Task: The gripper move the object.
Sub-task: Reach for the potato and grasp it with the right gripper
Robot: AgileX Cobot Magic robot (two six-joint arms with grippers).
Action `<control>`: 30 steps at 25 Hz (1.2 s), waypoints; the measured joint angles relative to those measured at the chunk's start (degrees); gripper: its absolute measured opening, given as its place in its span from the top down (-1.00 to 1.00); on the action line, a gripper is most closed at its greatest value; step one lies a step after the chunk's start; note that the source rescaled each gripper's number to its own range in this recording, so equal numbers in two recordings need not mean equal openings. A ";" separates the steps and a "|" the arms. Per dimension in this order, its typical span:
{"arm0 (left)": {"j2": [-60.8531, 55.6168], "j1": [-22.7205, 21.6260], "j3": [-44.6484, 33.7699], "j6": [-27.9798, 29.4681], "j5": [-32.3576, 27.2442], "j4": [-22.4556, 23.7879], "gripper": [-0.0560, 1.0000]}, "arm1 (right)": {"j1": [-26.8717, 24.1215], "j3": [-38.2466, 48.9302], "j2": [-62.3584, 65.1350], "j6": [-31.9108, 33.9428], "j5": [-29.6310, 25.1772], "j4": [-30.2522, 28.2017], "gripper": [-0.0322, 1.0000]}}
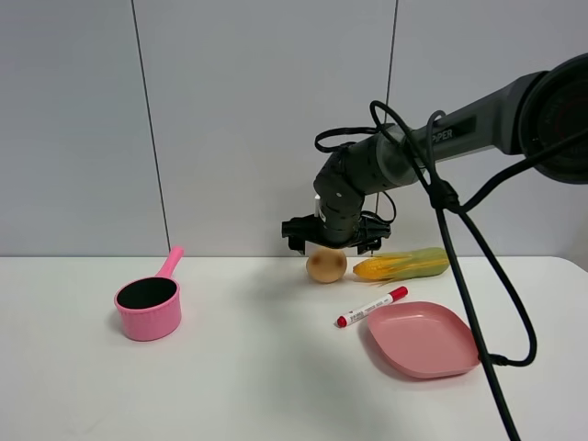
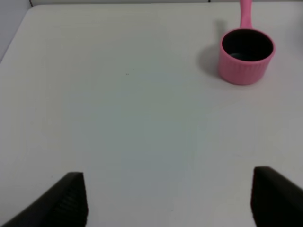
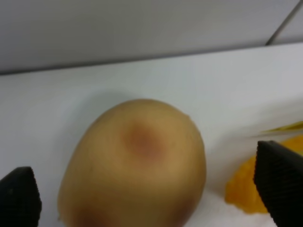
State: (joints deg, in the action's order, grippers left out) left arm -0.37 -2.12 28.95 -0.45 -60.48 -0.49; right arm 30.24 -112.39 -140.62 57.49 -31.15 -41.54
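The round tan fruit (image 1: 326, 265) with a reddish-brown blotch rests on the white table (image 1: 257, 367) at the back, touching nothing I can see but close beside the corn cob (image 1: 402, 265). My right gripper (image 1: 331, 243) hangs just above the fruit, fingers spread wide. In the right wrist view the fruit (image 3: 135, 165) fills the middle, between the two black fingertips (image 3: 279, 179), apart from both. My left gripper (image 2: 165, 201) is open over bare table; it does not show in the exterior view.
A pink saucepan (image 1: 150, 305) stands at the left, also in the left wrist view (image 2: 246, 54). A red marker (image 1: 371, 307) lies in front of the corn. A pink plate (image 1: 423, 338) sits at the front right. Black cables hang by the right arm.
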 joint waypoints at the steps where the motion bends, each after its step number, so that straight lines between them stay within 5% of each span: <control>1: 0.00 0.00 0.00 0.00 0.00 0.00 -1.00 | -0.15 0.00 0.00 0.57 0.53 -0.83 -1.00; 10: 0.00 0.00 0.00 0.00 0.00 0.00 -1.00 | -1.74 0.00 -0.17 2.45 3.94 -2.70 -1.00; 21: 0.00 0.00 0.00 0.00 0.00 0.00 -1.00 | -1.77 0.00 -3.09 2.89 7.39 1.56 -0.97; 23: 0.00 0.00 0.00 0.00 0.00 0.00 -1.00 | -1.77 0.00 -3.09 2.89 7.44 1.56 -0.80; 28: 0.00 0.00 0.00 0.00 0.00 0.00 -1.00 | -1.77 0.00 -3.09 2.89 7.34 1.71 0.11; 30: 0.00 0.00 0.00 0.00 0.00 0.00 -1.00 | -1.77 0.00 -3.09 2.89 7.34 1.96 0.32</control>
State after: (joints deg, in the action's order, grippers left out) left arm -0.37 -2.12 28.95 -0.45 -60.48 -0.49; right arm 28.48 -112.39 -143.71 60.38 -23.81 -39.59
